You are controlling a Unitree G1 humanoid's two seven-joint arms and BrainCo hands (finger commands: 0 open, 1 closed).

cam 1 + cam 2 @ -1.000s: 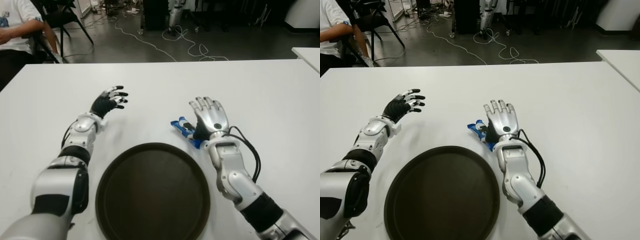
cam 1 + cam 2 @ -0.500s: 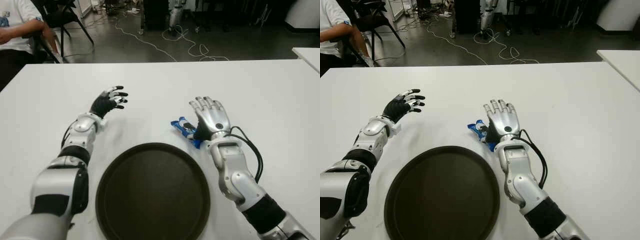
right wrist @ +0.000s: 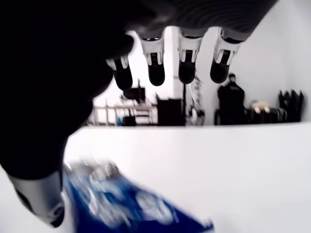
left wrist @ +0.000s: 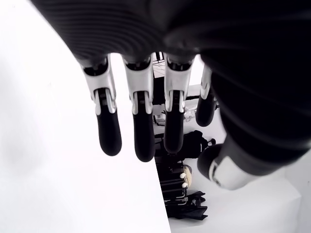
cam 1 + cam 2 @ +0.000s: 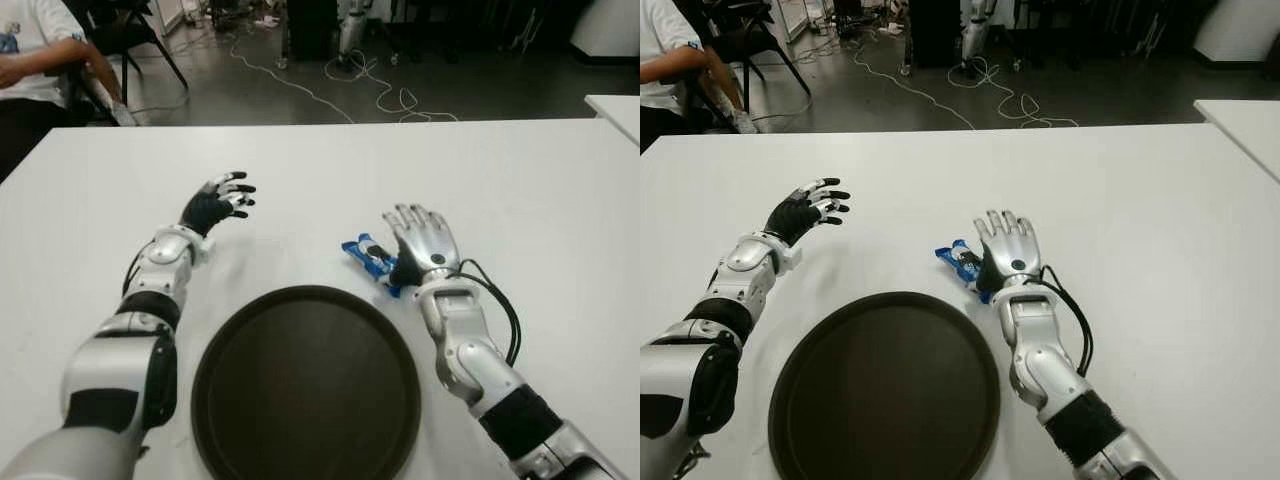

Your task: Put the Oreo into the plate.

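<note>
Blue Oreo pack is lying on the desk, just beyond the plate, under the right hand, whose fingers are hanging apart, gripping nothing. Likely light, crinkly, fragile; pinching across mid-pack looks best. Left hand is hovering open, far left.

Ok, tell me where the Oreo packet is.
The Oreo packet lies on the white table, just beyond the dark plate's far right rim, under the open right hand.
</note>
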